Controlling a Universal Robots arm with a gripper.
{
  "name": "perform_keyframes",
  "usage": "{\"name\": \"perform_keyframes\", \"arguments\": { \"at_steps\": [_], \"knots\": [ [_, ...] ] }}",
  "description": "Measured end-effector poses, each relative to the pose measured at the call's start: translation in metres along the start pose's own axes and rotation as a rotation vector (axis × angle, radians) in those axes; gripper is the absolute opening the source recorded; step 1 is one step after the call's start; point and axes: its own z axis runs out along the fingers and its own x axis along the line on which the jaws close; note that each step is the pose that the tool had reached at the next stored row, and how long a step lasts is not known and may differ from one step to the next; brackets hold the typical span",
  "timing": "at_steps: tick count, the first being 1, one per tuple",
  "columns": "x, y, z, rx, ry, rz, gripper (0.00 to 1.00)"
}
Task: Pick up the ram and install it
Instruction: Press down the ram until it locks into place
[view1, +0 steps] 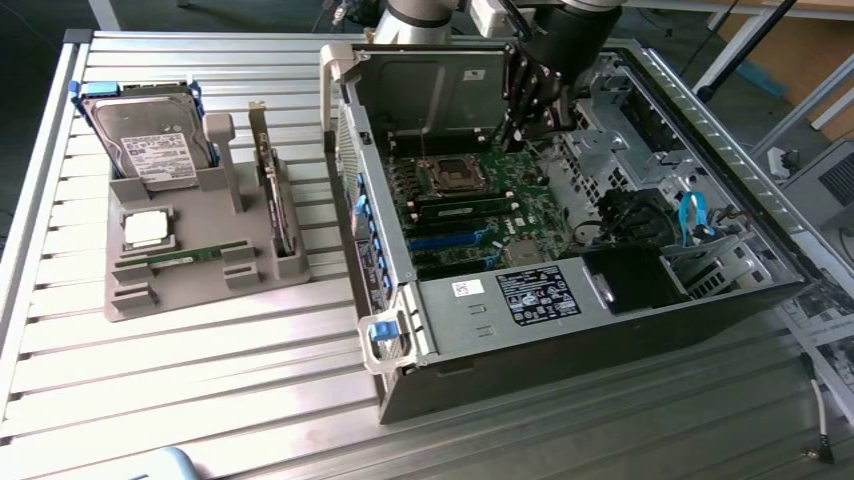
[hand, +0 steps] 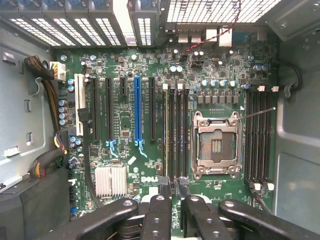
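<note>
Pincer (hand: 174, 187) stood open, nothing betw. fingers (hand: 159, 210). It hung inside open PC case (view1: 441, 300) over motherboard (hand: 155, 167), tips just off the slots beside empty CPU socket (hand: 216, 145). The ram (view1: 180, 257) stood in grey tray (view1: 200, 295), along tray's near edge. Tray sat on surface (view1: 200, 400) twd exterior view's left edge, well apart from pincer.

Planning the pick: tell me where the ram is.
Exterior view's left: the ram stands on its long edge in the grey tray, just in front of the silver processor, outside the open case.
</note>
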Motion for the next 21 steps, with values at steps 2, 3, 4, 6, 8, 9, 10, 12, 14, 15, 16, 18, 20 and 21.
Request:
{"name": "perform_keyframes", "arguments": {
  "at_steps": [2,3,4,6,8,9,10,12,14,15,16,18,20,21],
  "knots": [
    [0.0000,0.0000,0.0000,0.0000,0.0000,0.000,0.19],
    [0.0000,0.0000,0.0000,0.0000,0.0000,0.000,0.19],
    [0.0000,0.0000,0.0000,0.0000,0.0000,0.000,0.19],
    [0.0000,0.0000,0.0000,0.0000,0.0000,0.000,0.18],
    [0.0000,0.0000,0.0000,0.0000,0.0000,0.000,0.11],
    [0.0000,0.0000,0.0000,0.0000,0.0000,0.000,0.10],
    [0.0000,0.0000,0.0000,0.0000,0.0000,0.000,0.10],
    [0.0000,0.0000,0.0000,0.0000,0.0000,0.000,0.10],
    [0.0000,0.0000,0.0000,0.0000,0.0000,0.000,0.10],
    [0.0000,0.0000,0.0000,0.0000,0.0000,0.000,0.10],
    [0.0000,0.0000,0.0000,0.0000,0.0000,0.000,0.10],
    [0.0000,0.0000,0.0000,0.0000,-0.0001,0.000,0.10],
    [0.0000,0.0000,0.0000,0.0000,0.0000,0.000,0.10],
    [0.0000,0.0000,0.0000,0.0000,0.0000,0.000,0.10]
  ]
}}
